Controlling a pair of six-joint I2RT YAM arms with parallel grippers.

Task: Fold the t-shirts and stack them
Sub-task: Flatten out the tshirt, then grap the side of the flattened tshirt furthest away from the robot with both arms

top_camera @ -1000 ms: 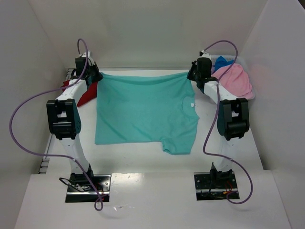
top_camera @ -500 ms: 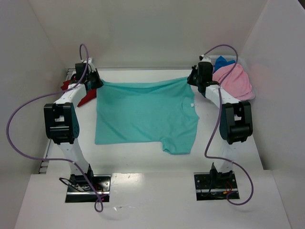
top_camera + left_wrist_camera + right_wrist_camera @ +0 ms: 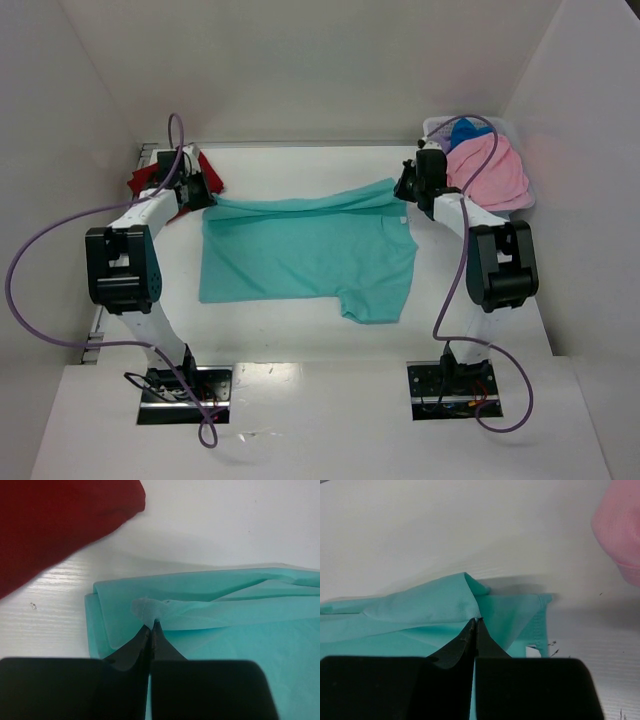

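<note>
A teal t-shirt (image 3: 300, 255) lies spread on the white table, its far edge lifted and folded toward me. My left gripper (image 3: 203, 195) is shut on the shirt's far left corner; in the left wrist view the closed fingertips (image 3: 151, 626) pinch teal cloth (image 3: 210, 610). My right gripper (image 3: 405, 186) is shut on the far right corner; in the right wrist view the fingertips (image 3: 475, 621) pinch a teal fold (image 3: 430, 605). A dark red t-shirt (image 3: 165, 177) lies at the far left, also in the left wrist view (image 3: 55, 520). Pink (image 3: 495, 170) and blue (image 3: 466, 131) shirts sit at far right.
A white basket (image 3: 437, 126) at the far right corner holds the pink and blue shirts; the pink one shows at the right edge of the right wrist view (image 3: 620, 535). White walls enclose the table on three sides. Purple cables loop beside both arms.
Both grippers have pulled the teal shirt's far edge toward me, folding it over the shirt. The dark red shirt behind the left arm is more exposed.
</note>
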